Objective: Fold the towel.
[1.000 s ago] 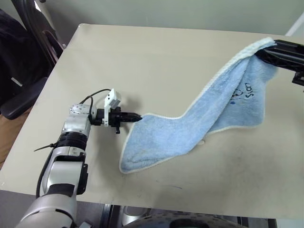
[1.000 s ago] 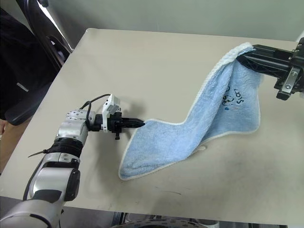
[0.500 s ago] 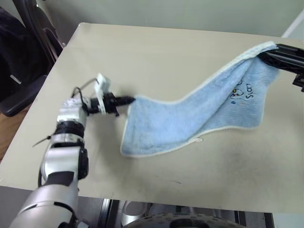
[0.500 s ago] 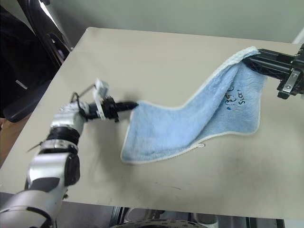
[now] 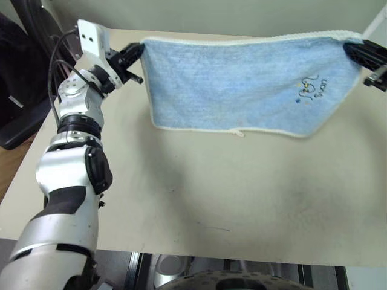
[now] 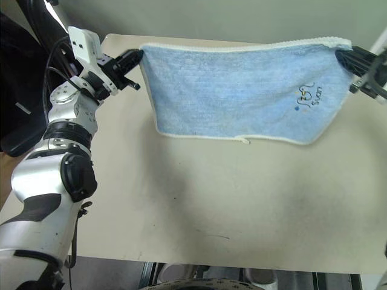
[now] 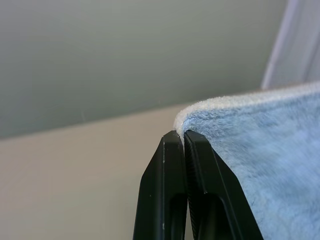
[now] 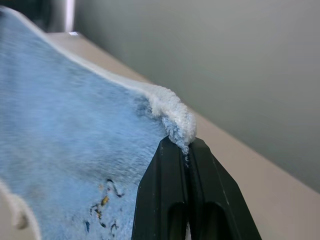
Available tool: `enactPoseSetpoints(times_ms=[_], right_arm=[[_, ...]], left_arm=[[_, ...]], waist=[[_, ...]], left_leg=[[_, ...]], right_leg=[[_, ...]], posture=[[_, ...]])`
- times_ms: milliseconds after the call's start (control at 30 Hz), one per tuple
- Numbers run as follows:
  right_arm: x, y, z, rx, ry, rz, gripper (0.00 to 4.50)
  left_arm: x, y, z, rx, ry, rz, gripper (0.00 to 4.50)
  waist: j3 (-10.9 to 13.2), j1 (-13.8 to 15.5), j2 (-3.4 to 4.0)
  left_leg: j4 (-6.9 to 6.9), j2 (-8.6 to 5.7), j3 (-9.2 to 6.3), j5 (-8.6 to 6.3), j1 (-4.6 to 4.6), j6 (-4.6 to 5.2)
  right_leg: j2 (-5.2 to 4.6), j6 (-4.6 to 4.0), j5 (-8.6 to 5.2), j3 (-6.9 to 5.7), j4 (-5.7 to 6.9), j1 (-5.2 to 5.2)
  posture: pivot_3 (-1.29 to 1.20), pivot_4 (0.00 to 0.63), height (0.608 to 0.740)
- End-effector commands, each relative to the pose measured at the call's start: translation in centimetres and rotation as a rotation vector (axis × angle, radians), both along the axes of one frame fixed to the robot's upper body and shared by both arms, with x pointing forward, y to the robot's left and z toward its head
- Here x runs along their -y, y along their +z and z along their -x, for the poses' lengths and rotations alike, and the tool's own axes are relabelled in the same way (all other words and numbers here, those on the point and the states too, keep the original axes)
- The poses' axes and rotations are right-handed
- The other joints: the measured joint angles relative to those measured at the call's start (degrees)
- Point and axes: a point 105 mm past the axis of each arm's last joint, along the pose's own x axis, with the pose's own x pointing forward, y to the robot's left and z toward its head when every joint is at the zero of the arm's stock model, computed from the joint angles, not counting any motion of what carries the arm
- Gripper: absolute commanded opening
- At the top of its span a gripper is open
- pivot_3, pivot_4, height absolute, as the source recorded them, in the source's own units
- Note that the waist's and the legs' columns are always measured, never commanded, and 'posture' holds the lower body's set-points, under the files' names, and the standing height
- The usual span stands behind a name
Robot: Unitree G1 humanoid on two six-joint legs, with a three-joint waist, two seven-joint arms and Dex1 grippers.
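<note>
The light blue towel [image 5: 242,81] hangs stretched out flat in the air above the beige table [image 5: 199,187], its whitish top edge level and its lower edge clear of the tabletop. A small dark embroidered mark [image 5: 311,89] sits near its right end. My left gripper [image 5: 136,52] is shut on the towel's upper left corner [image 7: 186,120]. At the far right, my right gripper [image 5: 349,49] is shut on the upper right corner [image 8: 175,112]. Both wrist views show the black fingers [image 7: 172,190] pressed together with the towel's edging pinched between them.
A black chair [image 5: 24,66] stands off the table's left side. A grey wall [image 5: 230,15] runs behind the table's far edge. The towel's shadow lies on the tabletop beneath it.
Both grippers have lifted the towel off the table and pulled it taut. The left gripper rose up and away; the right one moved outward. The towel, formerly draped and sagging, now hangs flat.
</note>
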Motion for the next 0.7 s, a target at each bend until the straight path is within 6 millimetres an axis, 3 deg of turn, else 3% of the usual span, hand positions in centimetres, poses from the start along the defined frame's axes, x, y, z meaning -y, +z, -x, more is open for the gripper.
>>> enactPoseSetpoints(times_ms=[33,133,200,333,400,700], right_arm=[[0.7,1.6,-0.8,0.140,-0.035,0.037,0.00],[1.2,0.9,-1.1,0.162,-0.031,0.052,0.00],[1.1,0.4,-0.3,0.181,0.028,0.021,0.00],[1.1,-1.8,2.1,0.156,0.136,-0.005,0.00],[1.0,-4.0,3.5,0.083,0.193,0.022,0.00],[0.2,-9.1,9.5,-0.133,0.335,0.016,0.00]], left_arm=[[-0.7,3.5,0.6,0.130,0.024,0.032,0.01],[-0.7,5.1,1.1,0.178,-0.018,0.075,0.01],[-0.5,5.0,1.6,0.180,-0.079,0.041,0.01],[-0.9,1.4,2.6,0.026,-0.213,-0.139,0.01],[-1.8,-1.1,3.7,-0.085,-0.293,-0.219,0.01],[-5.7,-5.8,7.5,-0.355,-0.421,-0.256,0.01]], waist=[[0.0,-0.1,0.03],[0.0,0.0,0.07],[0.1,0.2,0.11],[0.1,0.4,0.16],[0.1,0.3,0.18],[0.1,0.3,0.14]], left_leg=[[-0.01,0.01,0.00,0.00,-0.03,-0.01],[-0.07,0.04,-0.02,0.00,-0.21,-0.01],[-0.07,0.01,-0.04,-0.02,-0.37,-0.03],[-0.05,0.08,-0.15,-0.07,-0.61,-0.09],[-0.04,0.12,-0.09,-0.14,-0.64,-0.18],[0.36,0.26,-0.13,-0.11,-0.79,-0.29]], right_leg=[[0.00,-0.01,0.01,0.00,0.00,-0.04],[0.01,-0.03,0.01,-0.03,-0.08,-0.18],[0.02,-0.04,0.01,-0.07,-0.14,-0.30],[0.04,-0.06,0.03,-0.11,-0.16,-0.39],[0.11,-0.07,0.03,-0.09,-0.15,-0.42],[0.27,-0.21,0.11,-0.14,-0.02,-0.52]], posture=[[0.00,0.150,0.733],[0.00,0.150,0.733],[0.00,0.150,0.733],[0.00,0.150,0.733],[0.00,0.150,0.733],[0.00,0.150,0.733]])
